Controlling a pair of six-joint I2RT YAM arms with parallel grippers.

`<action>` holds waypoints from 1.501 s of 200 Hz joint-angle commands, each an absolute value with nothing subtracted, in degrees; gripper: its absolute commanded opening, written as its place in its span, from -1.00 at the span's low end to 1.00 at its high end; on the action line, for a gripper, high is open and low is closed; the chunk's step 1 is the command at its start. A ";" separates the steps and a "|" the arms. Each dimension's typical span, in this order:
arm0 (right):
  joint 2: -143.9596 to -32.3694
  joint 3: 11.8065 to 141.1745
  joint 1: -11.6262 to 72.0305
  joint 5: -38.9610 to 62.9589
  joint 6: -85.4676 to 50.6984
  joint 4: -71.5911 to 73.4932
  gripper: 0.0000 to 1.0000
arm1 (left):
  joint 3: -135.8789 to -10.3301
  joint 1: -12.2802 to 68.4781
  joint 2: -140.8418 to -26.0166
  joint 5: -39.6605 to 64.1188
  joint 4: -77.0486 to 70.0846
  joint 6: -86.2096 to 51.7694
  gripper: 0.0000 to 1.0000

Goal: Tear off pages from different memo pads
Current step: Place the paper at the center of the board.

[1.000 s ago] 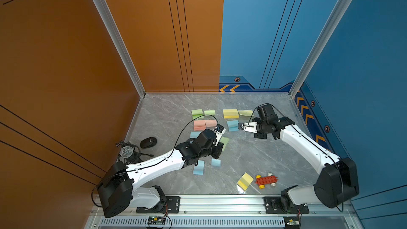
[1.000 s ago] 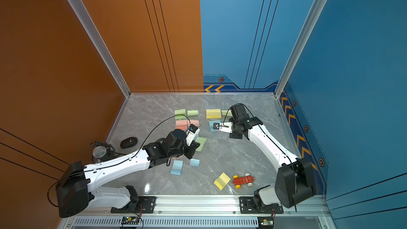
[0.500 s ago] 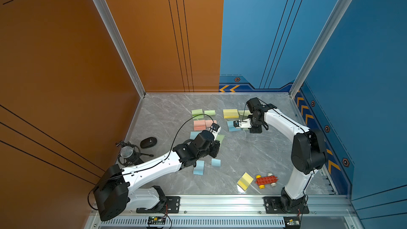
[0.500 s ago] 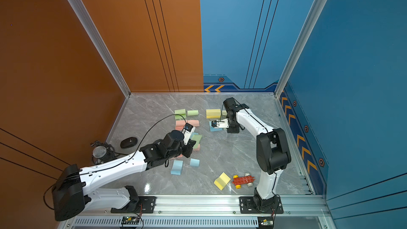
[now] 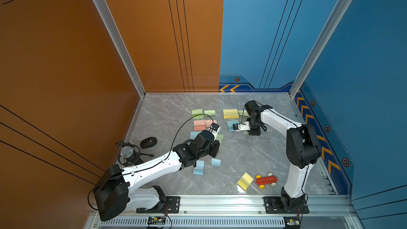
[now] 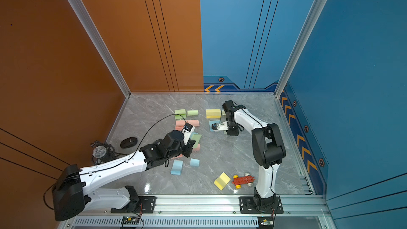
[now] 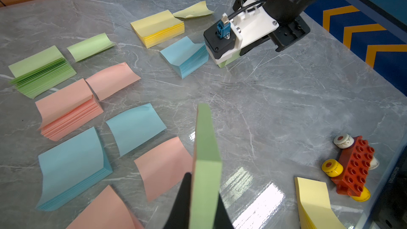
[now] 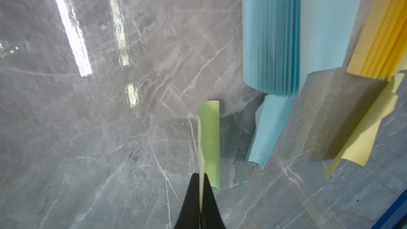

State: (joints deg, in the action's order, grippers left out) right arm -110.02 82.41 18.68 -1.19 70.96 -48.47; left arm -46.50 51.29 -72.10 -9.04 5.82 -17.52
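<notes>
Right jaws pinch a curled green page (image 8: 210,137) low over the surface (image 8: 99,128), just beside a blue pad (image 8: 271,36); let go, it may drift onto the loose blue page (image 8: 268,133). Left jaws clamp a green pad (image 7: 207,146) edge-up, which could slip. Bare room lies toward the toy car (image 7: 352,166)

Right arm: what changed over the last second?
The right arm's elbow swung forward and inward; the right gripper came down and drifted slightly toward the robot's left, near the blue memo pad. It stays shut on the green page. The left gripper stays shut on the green memo pad; the left arm shifted slightly too.
</notes>
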 commanded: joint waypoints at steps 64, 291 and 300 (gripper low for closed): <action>-111.27 78.93 19.20 -2.39 76.30 -51.94 -0.81 | -46.05 51.31 -72.25 -10.20 5.86 -18.04 -1.00; -65.33 70.32 17.83 1.99 38.16 -35.52 1.00 | -56.97 51.50 -87.92 2.55 5.19 -28.60 -1.00; -63.41 72.10 17.89 -0.34 28.82 -36.03 1.00 | -58.60 51.42 -90.77 3.75 5.26 -30.08 -1.00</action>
